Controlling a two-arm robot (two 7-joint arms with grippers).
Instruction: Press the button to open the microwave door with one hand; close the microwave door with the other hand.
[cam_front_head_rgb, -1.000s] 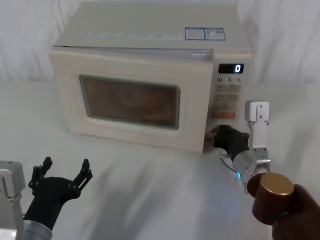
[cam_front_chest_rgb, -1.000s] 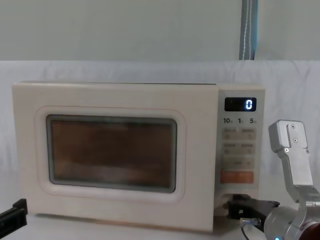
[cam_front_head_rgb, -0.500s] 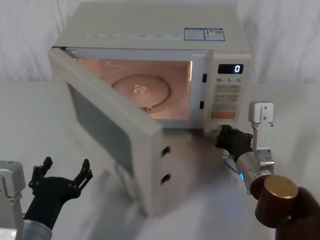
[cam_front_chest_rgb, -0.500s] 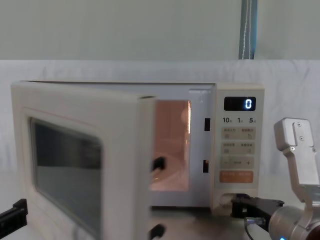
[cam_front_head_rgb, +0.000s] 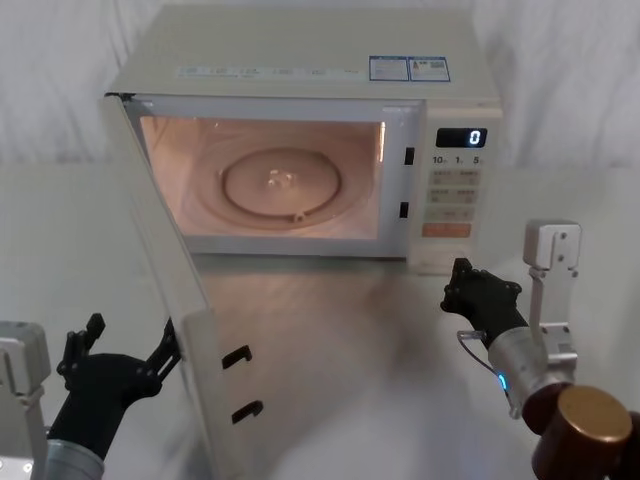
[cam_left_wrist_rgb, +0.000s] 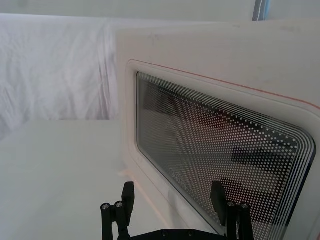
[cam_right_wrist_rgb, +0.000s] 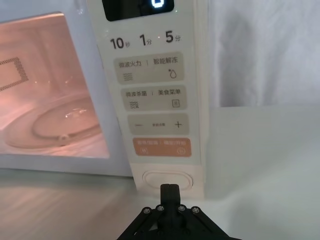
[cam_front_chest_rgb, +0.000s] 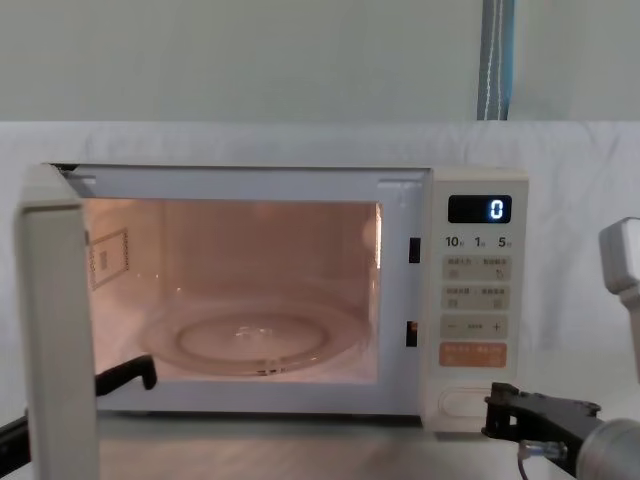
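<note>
The cream microwave (cam_front_head_rgb: 300, 60) stands at the back of the table with its cavity lit. The microwave door (cam_front_head_rgb: 160, 250) hangs wide open on its left hinge, its free edge (cam_front_chest_rgb: 58, 330) pointing toward me. My right gripper (cam_front_head_rgb: 458, 272) is shut and holds nothing. It hovers a short way in front of the wide cream button (cam_right_wrist_rgb: 165, 180), which sits at the foot of the control panel (cam_front_chest_rgb: 458, 402). Low at the front left, my left gripper (cam_front_head_rgb: 133, 332) is open beside the door's outer face. Its fingertips (cam_left_wrist_rgb: 128, 189) point at the dotted window (cam_left_wrist_rgb: 225, 150).
A glass turntable (cam_front_head_rgb: 282, 185) lies inside the cavity. An orange key (cam_right_wrist_rgb: 162, 147) and the small beige keys sit above the button, under a display showing "0" (cam_front_chest_rgb: 480, 208). White cloth covers the table (cam_front_head_rgb: 380, 400) and hangs behind it.
The door has sprung from shut to wide open, swinging out to the left. My right gripper has pulled back from the button. The left arm has not moved.
</note>
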